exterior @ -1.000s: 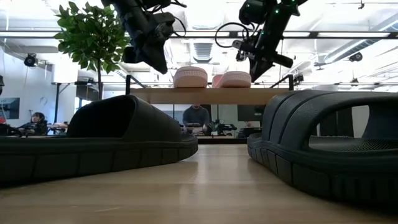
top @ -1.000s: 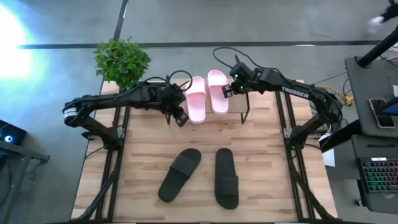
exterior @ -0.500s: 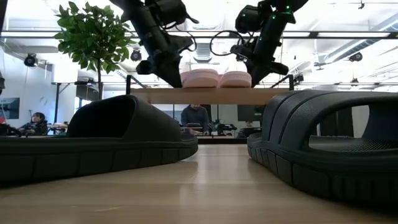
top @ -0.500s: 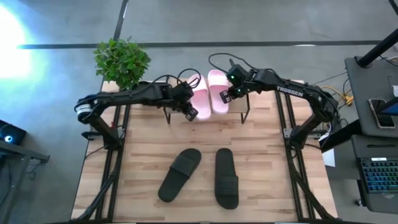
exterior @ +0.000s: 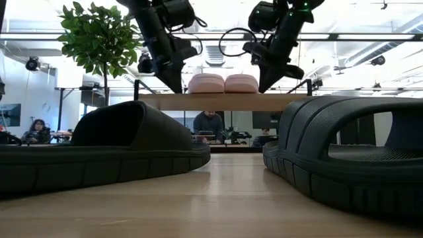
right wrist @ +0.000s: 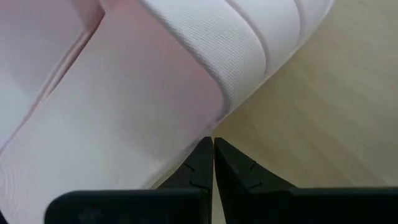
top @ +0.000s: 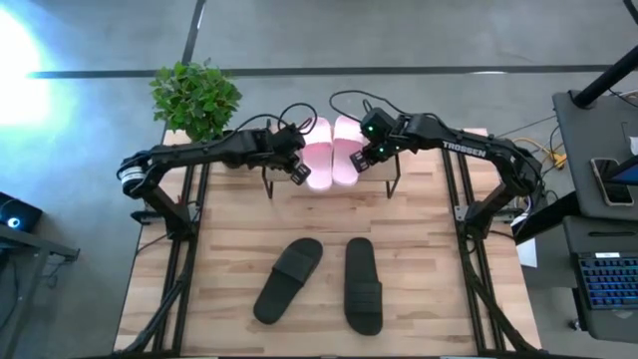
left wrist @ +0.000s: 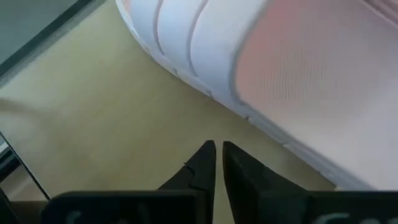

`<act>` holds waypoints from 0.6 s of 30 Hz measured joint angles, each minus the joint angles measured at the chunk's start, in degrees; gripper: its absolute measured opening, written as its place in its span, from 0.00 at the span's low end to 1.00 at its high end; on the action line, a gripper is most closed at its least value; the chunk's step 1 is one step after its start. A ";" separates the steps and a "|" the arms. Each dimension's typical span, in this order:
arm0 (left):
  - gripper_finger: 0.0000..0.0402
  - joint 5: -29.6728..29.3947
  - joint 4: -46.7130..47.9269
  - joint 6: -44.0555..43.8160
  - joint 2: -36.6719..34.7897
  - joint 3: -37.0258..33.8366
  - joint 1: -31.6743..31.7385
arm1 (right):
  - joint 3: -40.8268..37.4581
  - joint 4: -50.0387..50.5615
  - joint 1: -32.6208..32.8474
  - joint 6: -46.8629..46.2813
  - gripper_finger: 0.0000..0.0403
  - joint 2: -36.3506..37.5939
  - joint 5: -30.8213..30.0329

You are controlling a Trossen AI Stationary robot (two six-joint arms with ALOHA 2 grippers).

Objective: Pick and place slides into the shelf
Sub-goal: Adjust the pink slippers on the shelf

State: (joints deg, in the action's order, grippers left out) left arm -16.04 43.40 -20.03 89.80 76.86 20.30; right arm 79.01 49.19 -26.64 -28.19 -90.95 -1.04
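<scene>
Black slides [top: 321,284] mid-table; sides free.

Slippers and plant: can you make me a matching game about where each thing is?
Things:
1. pink slippers
2. black slippers
3. plant
4. left end effector

Places:
A. at the table's back left corner
B. side by side on top of the shelf
C. beside the pink pair, fingers shut
D. on the table in front of the shelf

Pairs: 1-B, 2-D, 3-A, 4-C
</scene>
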 joint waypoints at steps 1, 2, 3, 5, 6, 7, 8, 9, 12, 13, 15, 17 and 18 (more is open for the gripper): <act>0.04 -0.16 0.09 0.00 0.00 0.00 0.02 | 0.05 0.02 0.25 0.17 0.02 0.02 0.00; 0.04 -0.68 0.11 0.19 0.00 0.00 0.12 | 0.12 0.02 0.49 0.21 0.02 0.04 0.01; 0.04 -1.06 -0.04 0.95 0.00 0.03 0.15 | 0.18 0.00 0.63 0.21 0.02 0.04 0.00; 0.04 -1.52 -1.09 2.06 0.00 0.04 0.29 | 0.24 0.00 0.82 0.20 0.02 0.06 -0.02; 0.04 -1.69 -1.28 2.38 0.00 0.04 0.38 | 0.24 0.03 0.82 0.22 0.02 0.06 -0.07; 0.04 -1.91 -0.97 2.44 -0.01 0.04 0.39 | 0.26 0.16 0.82 0.25 0.02 0.06 -0.26; 0.04 -1.98 -0.27 2.43 -0.19 0.04 0.39 | 0.26 0.48 0.78 0.35 0.02 0.12 -0.32; 0.04 -1.99 0.72 2.45 -0.50 0.04 0.39 | 0.26 1.17 0.77 0.39 0.02 0.31 -0.48; 0.04 -1.90 4.60 2.38 -2.61 0.04 -0.11 | 0.26 4.17 0.77 0.82 0.02 1.45 -2.99; 0.04 -1.90 5.70 2.03 -3.59 0.04 -0.62 | 0.26 5.27 0.77 0.93 0.02 1.87 -4.18; 0.04 -0.25 6.57 0.28 -5.55 0.04 -1.86 | 0.26 6.64 0.75 0.91 0.02 2.97 -4.86; 0.04 3.47 5.89 -1.40 -7.70 -0.10 -3.39 | 0.26 6.78 0.75 0.79 0.02 3.83 -5.03; 0.04 5.69 4.81 -2.30 -8.51 -0.17 -4.26 | 0.26 6.74 0.75 0.46 0.02 4.24 -5.05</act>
State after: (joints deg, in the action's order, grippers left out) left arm -10.34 48.21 -22.33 81.29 76.69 16.04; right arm 79.26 55.93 -25.89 -27.73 -86.71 -6.09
